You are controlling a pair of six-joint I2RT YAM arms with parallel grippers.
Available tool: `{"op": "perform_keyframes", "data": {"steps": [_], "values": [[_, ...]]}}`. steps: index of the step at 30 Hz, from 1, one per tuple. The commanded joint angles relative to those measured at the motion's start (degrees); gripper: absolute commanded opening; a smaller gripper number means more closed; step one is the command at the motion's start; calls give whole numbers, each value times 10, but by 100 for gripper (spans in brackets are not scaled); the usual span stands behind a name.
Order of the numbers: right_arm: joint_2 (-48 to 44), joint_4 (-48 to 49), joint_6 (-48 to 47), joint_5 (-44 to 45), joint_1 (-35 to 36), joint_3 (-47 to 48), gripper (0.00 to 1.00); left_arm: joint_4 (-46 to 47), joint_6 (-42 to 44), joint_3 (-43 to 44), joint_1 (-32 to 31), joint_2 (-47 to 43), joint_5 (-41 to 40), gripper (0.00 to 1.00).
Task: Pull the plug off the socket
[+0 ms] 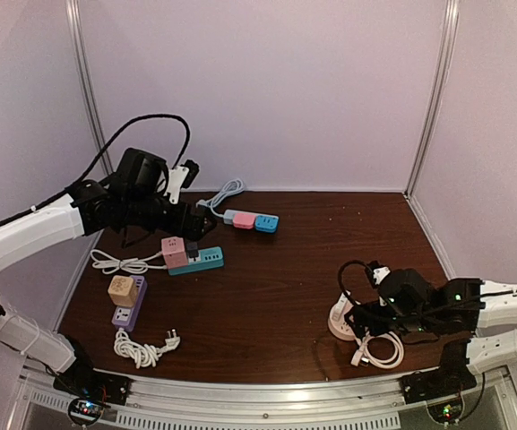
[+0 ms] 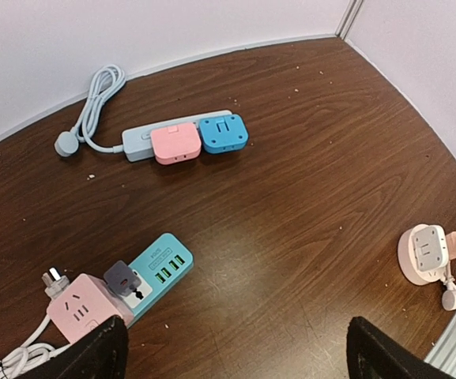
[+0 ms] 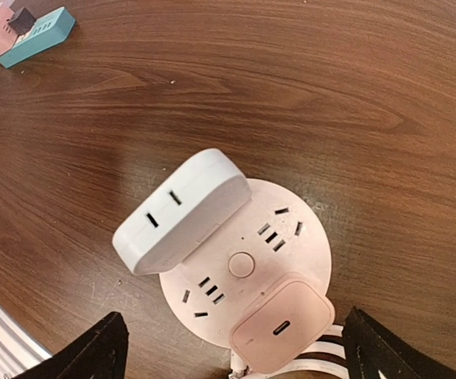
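Right end effector [image 3: 233, 316] hovers above pink plug [image 3: 182, 212].

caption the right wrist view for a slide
Open right end effector above round pink socket holding a white adapter and pink charger

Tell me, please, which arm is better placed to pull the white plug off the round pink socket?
The right. The right claw, open, hangs just above the round pink socket. The left claw, also open, is across the table, near the teal power strip.
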Motion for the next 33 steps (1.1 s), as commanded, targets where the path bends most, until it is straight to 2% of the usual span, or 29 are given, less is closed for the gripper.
{"op": "perform_keyframes", "data": {"steps": [1,9,18,26,33], "values": [[-6,-14,50,31,2,-18,97,23,-18,-6,-2,3,21,98],[11,24,64,-23,4,-46,97,23,-19,-8,-2,9,21,98],[100,158,64,-73,20,-45,97,24,-24,-6,-2,13,15,98],[256,237,21,-98,34,52,97,24,-29,-10,-2,9,6,98],[367,251,-24,-105,35,170,97,25,-40,-19,-2,10,6,98]]}}
